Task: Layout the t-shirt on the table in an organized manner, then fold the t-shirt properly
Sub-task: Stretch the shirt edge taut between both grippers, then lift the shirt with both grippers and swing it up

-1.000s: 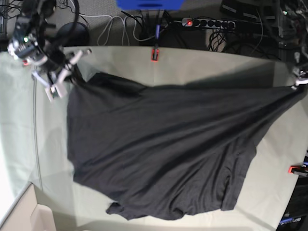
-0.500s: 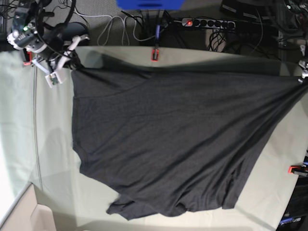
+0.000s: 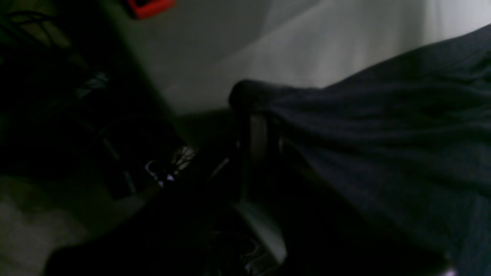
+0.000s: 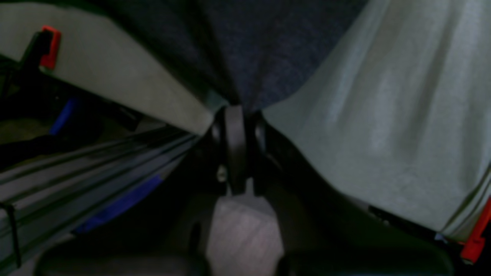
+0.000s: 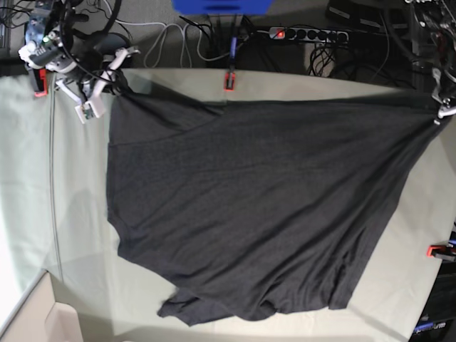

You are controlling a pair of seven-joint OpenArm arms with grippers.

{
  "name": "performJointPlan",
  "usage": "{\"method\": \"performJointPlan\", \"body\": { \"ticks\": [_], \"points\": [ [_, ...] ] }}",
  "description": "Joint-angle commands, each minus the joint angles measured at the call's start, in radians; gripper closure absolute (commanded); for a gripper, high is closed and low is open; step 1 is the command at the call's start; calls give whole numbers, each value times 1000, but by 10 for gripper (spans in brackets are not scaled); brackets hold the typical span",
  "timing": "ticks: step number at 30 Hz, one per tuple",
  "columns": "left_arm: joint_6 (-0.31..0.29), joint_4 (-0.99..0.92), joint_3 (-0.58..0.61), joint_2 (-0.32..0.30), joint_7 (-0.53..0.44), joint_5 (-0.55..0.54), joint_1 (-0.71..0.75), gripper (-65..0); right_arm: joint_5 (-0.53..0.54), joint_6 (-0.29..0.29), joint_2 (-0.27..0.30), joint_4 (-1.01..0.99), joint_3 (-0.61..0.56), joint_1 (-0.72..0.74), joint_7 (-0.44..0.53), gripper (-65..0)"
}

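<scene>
T-shirt [image 5: 249, 206], big and dark grey, pinched at two corners. Left pincer [image 5: 440, 114] shut tight on one corner, over at the right edge of the base view. Seen close up from the left wrist: left pincer [image 3: 255, 126] dark and hard to make out, with dark cloth [image 3: 383, 126] bunched over its tip and running off to the right. Right pincer [image 5: 107, 89] shut tight on the other corner, up at the far left. Seen close up from the right wrist: right pincer [image 4: 236, 115] with both sides pressed together, and the cloth [image 4: 253, 50] fanning out upward from the tip.

Pulled tight in a nearly straight line between the two pincers, along the far side of the surface [image 5: 78, 214]. Rest of the shirt spread out flat toward the near side, lying on the pale green cover. Near edge wavy, with a small fold sticking out at the bottom left [image 5: 174, 310]. No picture showing on the side facing up.

Red clamp [image 5: 229, 80] on the far edge of the surface, just beside the tight line of cloth. Another red clamp [image 5: 439, 250] on the right edge, well apart from the shirt. Past the far edge, a power strip [image 5: 306, 33] with a red light, plus many cables [image 5: 178, 43].
</scene>
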Motion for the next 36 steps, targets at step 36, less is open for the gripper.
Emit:
{"method": "performJointPlan", "body": {
  "ticks": [36],
  "points": [
    [5, 171, 250, -86, -19, -2, -91, -1, 12, 7, -36, 175, 176, 87, 59, 0]
  ]
}}
